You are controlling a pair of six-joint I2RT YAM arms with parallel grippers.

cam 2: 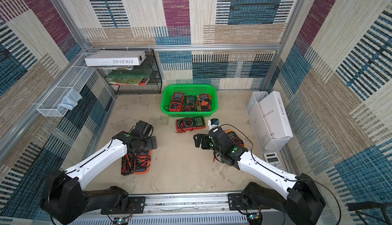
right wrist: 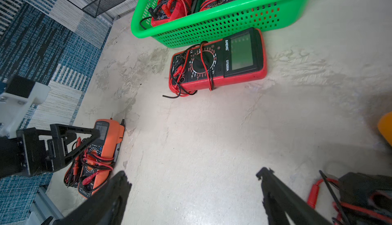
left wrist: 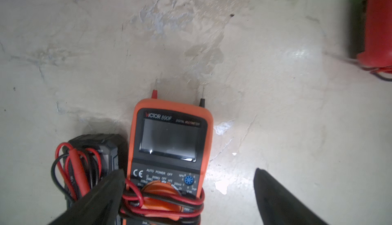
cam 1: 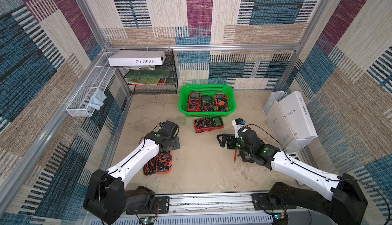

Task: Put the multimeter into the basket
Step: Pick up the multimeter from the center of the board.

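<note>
The left tool (left wrist: 188, 172) gapes empty over an orange Victor multimeter (left wrist: 169, 141), the right tool (right wrist: 193, 172) equally wide and empty, facing the red Aneng multimeter (right wrist: 218, 62) lying just beside the green basket (right wrist: 212, 24) of three multimeters (cam 1: 206, 101), on a scuffed beige counter (cam 1: 201, 166) enclosed by patchwork carpet walls (cam 1: 199, 5).

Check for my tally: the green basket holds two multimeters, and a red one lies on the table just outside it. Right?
No: the basket holds three multimeters, not two, as both top views show. The red multimeter lies on the table outside it.
</note>
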